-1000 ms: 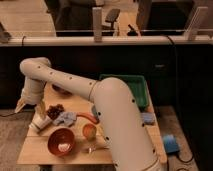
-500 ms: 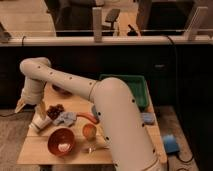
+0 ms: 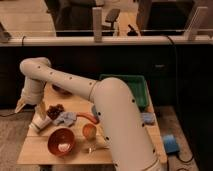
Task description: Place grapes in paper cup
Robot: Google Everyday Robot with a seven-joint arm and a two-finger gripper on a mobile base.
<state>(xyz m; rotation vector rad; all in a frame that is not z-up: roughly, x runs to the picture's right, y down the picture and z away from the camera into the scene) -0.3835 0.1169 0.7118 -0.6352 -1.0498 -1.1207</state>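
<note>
The grapes (image 3: 55,109) are a small dark purple-red bunch on the wooden table (image 3: 40,150), towards its left side. Just left of and in front of them, the cream paper cup (image 3: 39,123) leans at a tilt near the table's left edge. My white arm reaches across from the lower right, bends at the upper left and drops down. My gripper (image 3: 39,112) hangs high over the table's left edge, well clear of the cup and the grapes. It does not touch the cup.
A blue-grey cloth (image 3: 65,118) lies right of the grapes, with a long carrot (image 3: 88,117) beyond it. In front stand an orange-red bowl (image 3: 61,141) and a small orange cup (image 3: 89,131). A green bin (image 3: 137,92) sits at the back right.
</note>
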